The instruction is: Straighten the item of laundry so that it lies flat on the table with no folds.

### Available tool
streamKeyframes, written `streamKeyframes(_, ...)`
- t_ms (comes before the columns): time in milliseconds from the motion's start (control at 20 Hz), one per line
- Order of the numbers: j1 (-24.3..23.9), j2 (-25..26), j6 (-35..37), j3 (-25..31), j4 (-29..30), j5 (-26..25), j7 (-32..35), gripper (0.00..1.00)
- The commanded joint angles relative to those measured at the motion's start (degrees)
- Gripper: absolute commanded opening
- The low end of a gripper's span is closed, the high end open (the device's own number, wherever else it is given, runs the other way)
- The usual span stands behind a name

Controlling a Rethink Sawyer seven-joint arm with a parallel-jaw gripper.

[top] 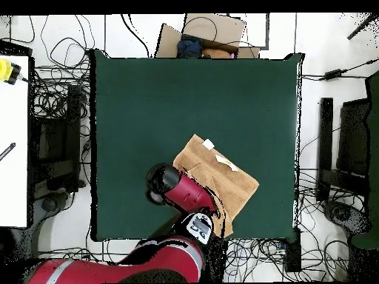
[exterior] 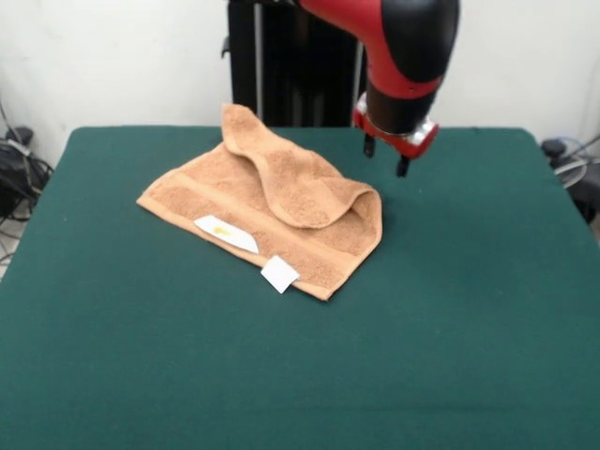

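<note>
The item of laundry (exterior: pixel 272 202) is an orange-tan towel lying left of centre on the green table (exterior: pixel 141 375). Its far corner is folded forward, and that flap lies across the towel's right half. Two white tags (exterior: pixel 225 232) sit along its near edge. My gripper (exterior: pixel 385 157) hangs just right of the towel's far right corner, above the cloth and apart from it, open with nothing between its fingers. In the overhead view the arm (top: pixel 174 191) covers the gripper and the edge of the towel (top: pixel 226 177) nearest the robot's base.
Bare green table (top: pixel 148 96) extends on every side of the towel but the far one, widest towards the near edge in the front view. Cables (top: pixel 55 96) lie on the floor around the table. A cardboard box (top: pixel 215 29) sits past its near edge.
</note>
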Motion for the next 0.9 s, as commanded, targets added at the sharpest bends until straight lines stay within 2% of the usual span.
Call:
streamKeyframes(50, -4.96, -0.14, -7.72, 12.78, 5.18, 5.38, 9.04, 1.00)
streamKeyframes(100, -6.54, -0.94, -9.79, 15.03, 6.70, 6.19, 7.75, 1.00)
streamKeyframes(250, -8.15, -1.40, -9.94, 16.49, 6.67, 5.83, 7.41, 1.00)
streamKeyframes(550, -6.87, -3.30, -3.17, 12.84, 3.58, 1.32, 10.05, 1.00)
streamKeyframes(900, -2.54, -6.63, 9.72, 5.99, -1.85, -4.14, 14.76, 1.00)
